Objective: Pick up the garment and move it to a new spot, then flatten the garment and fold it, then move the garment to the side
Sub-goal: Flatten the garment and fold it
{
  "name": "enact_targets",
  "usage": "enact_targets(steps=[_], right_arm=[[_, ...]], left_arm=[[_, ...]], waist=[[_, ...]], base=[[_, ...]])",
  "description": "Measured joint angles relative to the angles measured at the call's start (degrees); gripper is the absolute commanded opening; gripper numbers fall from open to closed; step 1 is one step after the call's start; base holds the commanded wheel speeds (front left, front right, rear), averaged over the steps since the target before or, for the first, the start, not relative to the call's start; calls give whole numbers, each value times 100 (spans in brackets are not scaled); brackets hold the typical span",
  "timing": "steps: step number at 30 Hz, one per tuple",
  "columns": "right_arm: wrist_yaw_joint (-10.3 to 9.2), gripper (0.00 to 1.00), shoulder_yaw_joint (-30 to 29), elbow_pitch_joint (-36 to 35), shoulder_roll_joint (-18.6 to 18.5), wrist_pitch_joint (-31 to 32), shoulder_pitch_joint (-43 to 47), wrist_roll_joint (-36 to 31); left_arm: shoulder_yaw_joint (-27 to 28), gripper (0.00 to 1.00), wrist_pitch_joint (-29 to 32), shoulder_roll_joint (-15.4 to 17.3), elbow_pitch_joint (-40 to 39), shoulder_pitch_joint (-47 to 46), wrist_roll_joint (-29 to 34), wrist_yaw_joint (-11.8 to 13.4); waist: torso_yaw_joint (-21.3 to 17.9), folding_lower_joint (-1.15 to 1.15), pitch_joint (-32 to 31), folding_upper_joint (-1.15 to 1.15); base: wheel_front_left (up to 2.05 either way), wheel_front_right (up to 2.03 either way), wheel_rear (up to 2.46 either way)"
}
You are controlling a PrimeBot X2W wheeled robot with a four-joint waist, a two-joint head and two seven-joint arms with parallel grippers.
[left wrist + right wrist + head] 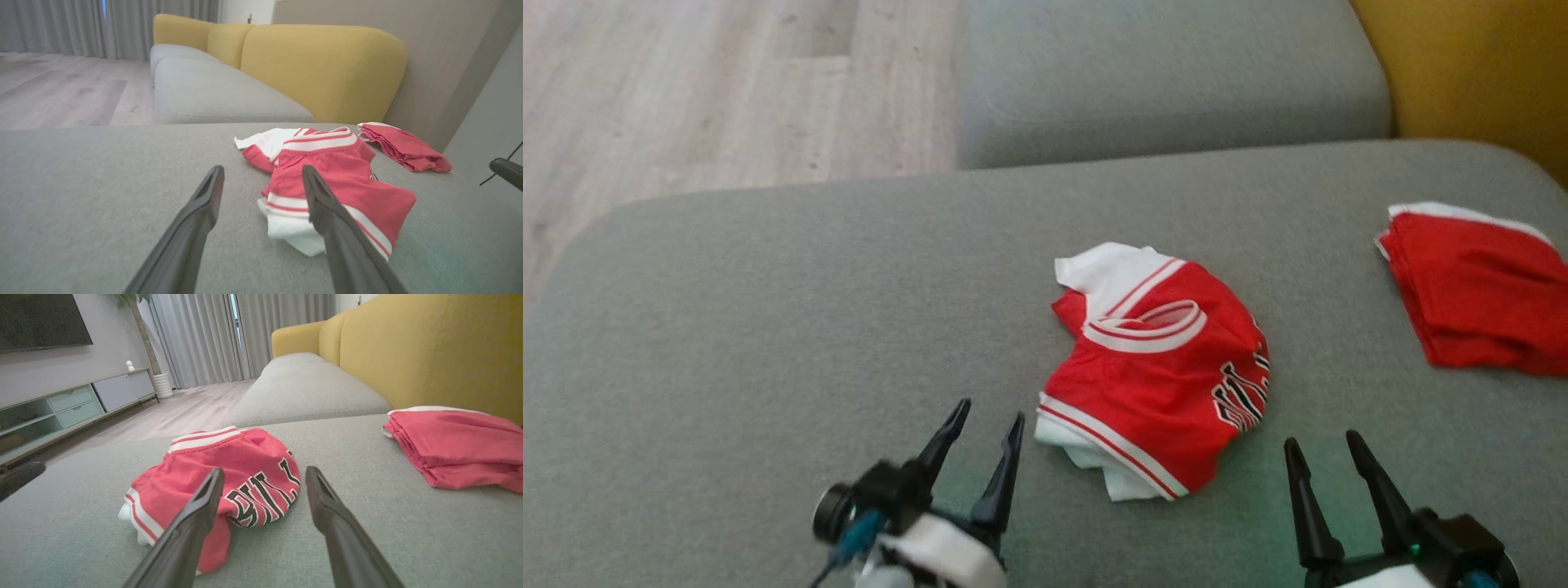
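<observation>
You had the left gripper (990,413) and right gripper (1321,442) spread empty near the crumpled garment (1156,367) on the grey cushion (768,327); light and limp, it probably wanted pinching at its striped hem.

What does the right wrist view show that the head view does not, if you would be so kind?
Right wrist view adds: the TV cabinet, grey curtains and a white plant pot.
Head view adds: the left hand, open, down-left of the crumpled garment and apart from it, and that garment's looped white band seen from above.
Both share: the crumpled garment, the folded red garment lying apart to its right, the grey cushion under them, the yellow backrest and the right hand, open and holding nothing.
</observation>
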Motion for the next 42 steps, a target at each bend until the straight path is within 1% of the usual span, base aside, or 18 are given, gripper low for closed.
enact_targets(steps=[2, 4, 7, 9, 13, 16, 19, 22, 24, 26, 27, 28, 29, 30, 34, 36, 39, 42], right_arm=[[0, 100, 62, -18, -26, 0, -41, -16], [0, 100, 141, -19, -73, 0, -52, -19], [0, 100, 166, -18, -171, 0, -110, -40], [0, 100, 200, -18, -201, 0, -214, -40], [0, 100, 291, -24, -249, 0, -412, -40], [0, 100, 308, -25, -348, 0, -435, -40], [0, 100, 321, -25, -367, 0, -492, -40], [0, 100, 332, -27, -367, 0, -508, -38], [0, 100, 332, -25, -368, 0, -508, -41], [0, 100, 318, -15, -368, 0, -509, -73], [0, 100, 314, -15, -368, 0, -510, -97], [0, 100, 308, -15, -366, 0, -511, -119], [0, 100, 299, -15, -365, 0, -511, -136], [0, 100, 290, -14, -363, 0, -511, -146], [0, 100, 272, -1, -355, 0, -512, -183], [0, 100, 270, 12, -344, 0, -512, -183], [0, 100, 265, 33, -303, 0, -510, -183], [0, 100, 272, 55, -227, 0, -507, -183]], left_arm=[[-246, 100, 0, -4, 426, -385, -149, -49], [-450, 100, 0, -21, 848, -718, -171, -54], [-657, 100, 0, -30, 1312, -1111, -383, -99], [-744, 100, 0, -33, 1546, -1336, -389, -99], [-731, 100, 0, -45, 1823, -1615, -498, -99], [-736, 100, 0, -54, 2038, -1688, -610, -103], [-754, 100, 0, -53, 2194, -1763, -736, -104], [-814, 100, 0, -53, 2270, -1841, -779, -104], [-960, 100, 0, -53, 2335, -1905, -845, -104], [-1177, 80, 0, -56, 2390, -1912, -1021, -105], [-1271, 72, 0, -56, 2416, -1912, -1095, -111], [-1355, 43, 0, -56, 2424, -1912, -1163, -126], [-1447, 20, 0, -54, 2424, -1914, -1225, -142], [-1511, 0, 0, -55, 2424, -1916, -1288, -147], [-1780, 0, 0, -49, 2392, -1965, -1391, -147], [-2011, 0, 0, -37, 2230, -1980, -1465, -147], [-2535, 0, 0, -34, 1770, -1985, -1696, -147], [-3117, 0, 12, -18, 1090, -2110, -2214, -147]], waist=[[-107, 0, 99, 0], [-226, 0, 190, 0], [-387, 0, 339, 0], [-497, 1, 428, 0], [-699, 0, 583, 0], [-815, 0, 686, 0], [-909, 0, 775, 0], [-958, 0, 820, 0], [-1003, 0, 852, 0], [-1042, 0, 866, 0], [-1058, 0, 867, 0], [-1073, -1, 867, 0], [-1087, 0, 863, 0], [-1095, 0, 854, 0], [-1135, -1, 781, 0], [-1169, -1, 720, 0], [-1246, -1, 608, 0], [-1364, -1, 507, 0]], base=[[0, 0, 0], [0, 0, 0], [0, 0, 0], [0, 0, 0], [0, 0, 0], [0, 0, 0], [0, 0, 0], [0, 0, 0], [0, 0, 0], [0, 0, 0], [0, 0, 0], [0, 0, 0], [0, 0, 0], [0, 0, 0], [0, 0, 0], [0, 0, 0], [0, 0, 0], [0, 0, 0]])
